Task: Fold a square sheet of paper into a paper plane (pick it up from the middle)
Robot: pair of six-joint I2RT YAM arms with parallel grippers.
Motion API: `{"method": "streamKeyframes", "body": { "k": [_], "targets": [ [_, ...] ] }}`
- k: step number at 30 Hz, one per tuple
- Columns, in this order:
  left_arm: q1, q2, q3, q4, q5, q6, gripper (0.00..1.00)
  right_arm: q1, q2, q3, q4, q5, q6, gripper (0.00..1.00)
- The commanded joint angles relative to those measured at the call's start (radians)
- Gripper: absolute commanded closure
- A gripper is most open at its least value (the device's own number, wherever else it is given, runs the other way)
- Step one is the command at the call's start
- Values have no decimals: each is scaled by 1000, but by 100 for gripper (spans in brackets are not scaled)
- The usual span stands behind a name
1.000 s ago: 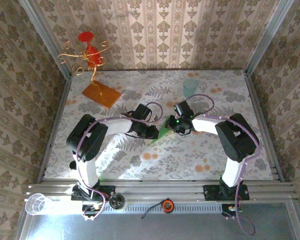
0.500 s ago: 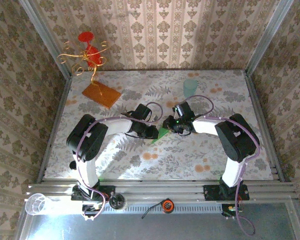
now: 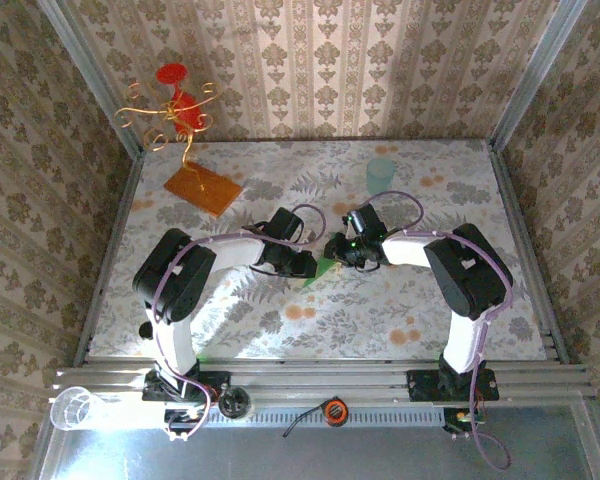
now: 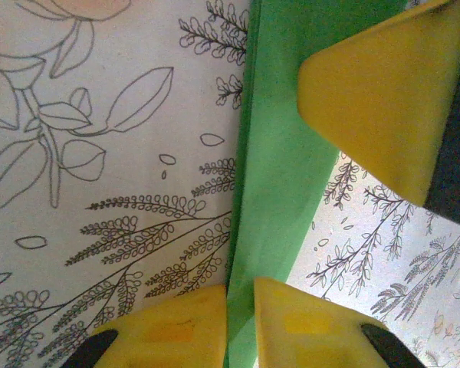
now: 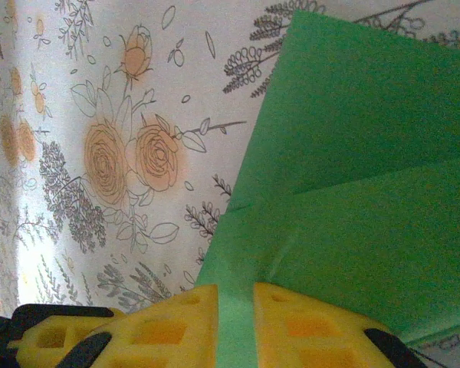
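Observation:
The green paper plane [image 3: 323, 266] is a folded, narrow pointed piece lying on the middle of the flowered table [image 3: 310, 320]. My left gripper [image 3: 308, 265] meets it from the left and my right gripper [image 3: 338, 250] from the right. In the left wrist view the paper plane [image 4: 280, 153] runs as a long strip down between the yellow fingers [image 4: 176, 330], with the left gripper [image 4: 240, 322] shut on it; a yellow finger [image 4: 376, 92] of the other gripper shows at the top right. In the right wrist view the creased paper plane [image 5: 353, 176] spreads out and the right gripper [image 5: 235, 322] is part open over its edge.
An orange-brown board [image 3: 202, 188] lies at the back left below a gold wire stand with a red ornament [image 3: 175, 110]. A pale teal cup [image 3: 381, 175] stands at the back, right of centre. A clear cup [image 3: 72, 407] and a tape measure [image 3: 332, 410] sit on the near rail.
The right gripper has edged slightly to the left, closer to the left gripper, with the paper still between them. The left arm has hardly moved.

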Motion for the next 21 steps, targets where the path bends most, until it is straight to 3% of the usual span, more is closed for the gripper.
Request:
{"method": "streamKeyframes", "body": {
  "k": [1, 11, 19, 21],
  "targets": [
    [-15, 65, -19, -20, -19, 24, 81, 1, 24, 26, -38, -15, -27, 79],
    [-12, -18, -26, -29, -27, 19, 79, 1, 60, 55, -137, -7, -84, 79],
    [46, -212, -86, -51, -31, 20, 55, 5, 52, 48, -145, -74, -117, 79],
    [46, -231, -82, -50, -23, 23, 54, 11, 49, 47, -143, -88, -114, 79]
  ]
}}
